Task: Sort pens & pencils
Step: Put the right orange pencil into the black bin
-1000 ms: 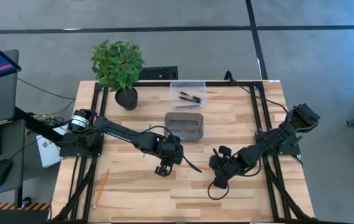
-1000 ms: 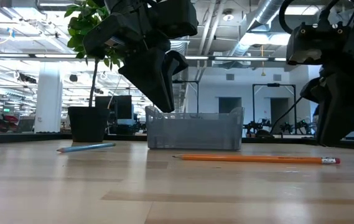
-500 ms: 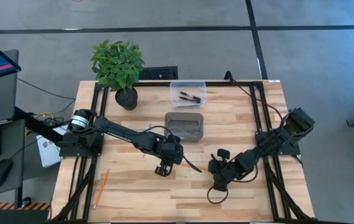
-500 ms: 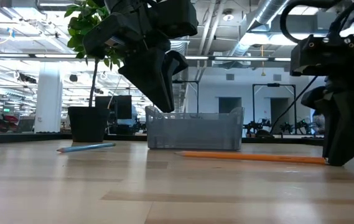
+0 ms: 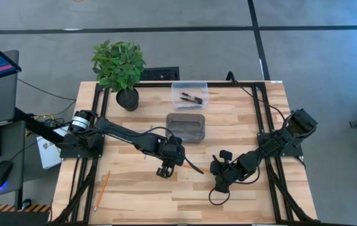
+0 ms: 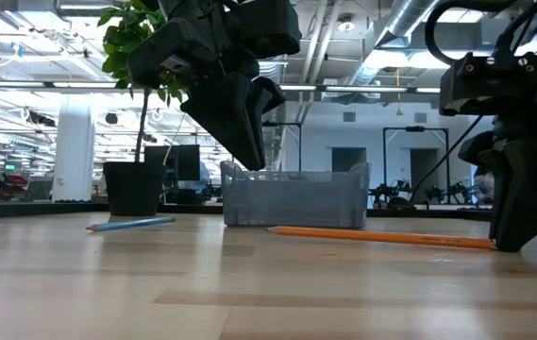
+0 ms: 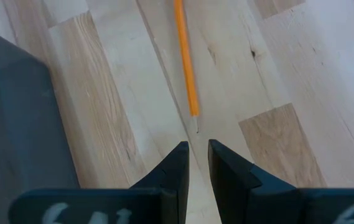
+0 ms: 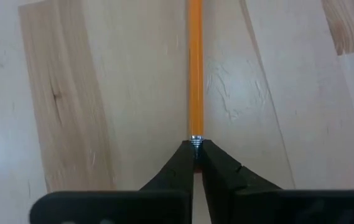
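The right gripper (image 8: 195,152) sat low on the counter (image 5: 241,107), its fingers (image 8: 221,167) clamped on the eraser end of an orange pencil (image 6: 381,237), which lay in front of the grey tray (image 5: 186,127), tip pointing toward the left gripper (image 7: 198,152). The left gripper hung just past that tip, fingers a narrow gap apart, holding nothing. Risk, judged: the grip was only at the very end of the pencil, so on lifting it could pivot, droop or slip out; the far tip could also knock the left gripper's fingers, which were close to it. The grey tray looked empty from above, though its inside was hard to read. The clear bin (image 5: 189,94), just behind the grey tray, held black pens (image 5: 191,98), at least two; the count was not sure. A second orange pencil (image 5: 103,184) lay far from the grey tray, near the counter's front-left edge. A light blue pencil (image 6: 129,224) lay on the counter by the plant pot (image 5: 127,99).
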### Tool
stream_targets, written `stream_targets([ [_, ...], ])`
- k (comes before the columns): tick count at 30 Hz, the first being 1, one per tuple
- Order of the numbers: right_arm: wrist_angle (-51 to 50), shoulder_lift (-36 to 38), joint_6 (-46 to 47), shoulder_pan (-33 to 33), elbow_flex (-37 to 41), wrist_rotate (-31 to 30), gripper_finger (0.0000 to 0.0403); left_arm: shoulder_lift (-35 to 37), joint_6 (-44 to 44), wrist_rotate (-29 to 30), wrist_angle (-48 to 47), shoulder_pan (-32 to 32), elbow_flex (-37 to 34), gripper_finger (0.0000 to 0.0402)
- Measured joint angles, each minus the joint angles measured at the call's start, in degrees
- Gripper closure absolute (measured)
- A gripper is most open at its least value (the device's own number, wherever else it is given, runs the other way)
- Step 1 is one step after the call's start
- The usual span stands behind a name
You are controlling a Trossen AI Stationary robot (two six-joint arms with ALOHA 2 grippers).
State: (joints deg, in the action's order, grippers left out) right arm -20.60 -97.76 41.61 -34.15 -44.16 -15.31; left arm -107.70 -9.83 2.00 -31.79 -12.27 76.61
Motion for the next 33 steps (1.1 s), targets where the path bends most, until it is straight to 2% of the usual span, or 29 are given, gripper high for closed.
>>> stream_targets([
  [14, 0.2, 0.0, 0.4, 0.1, 0.0, 0.1, 0.0357, -2.8, 0.0, -0.2, 2.6, 0.0, -0.1, 0.0349],
  [17, 0.2, 0.0, 0.4, 0.0, 0.1, 0.2, 0.0353, -4.4, 0.1, -0.2, 6.3, 0.0, 0.1, 0.0349],
  [29, 0.3, 0.0, 0.6, 0.1, 0.1, 0.2, 0.0354, -6.1, 2.8, -0.5, 5.1, 0.1, 0.4, 0.0348],
  [33, 0.3, 0.0, 0.6, 0.1, 0.1, 0.3, 0.0354, -6.1, 2.8, -1.2, 4.6, 0.4, 0.4, 0.0332],
])
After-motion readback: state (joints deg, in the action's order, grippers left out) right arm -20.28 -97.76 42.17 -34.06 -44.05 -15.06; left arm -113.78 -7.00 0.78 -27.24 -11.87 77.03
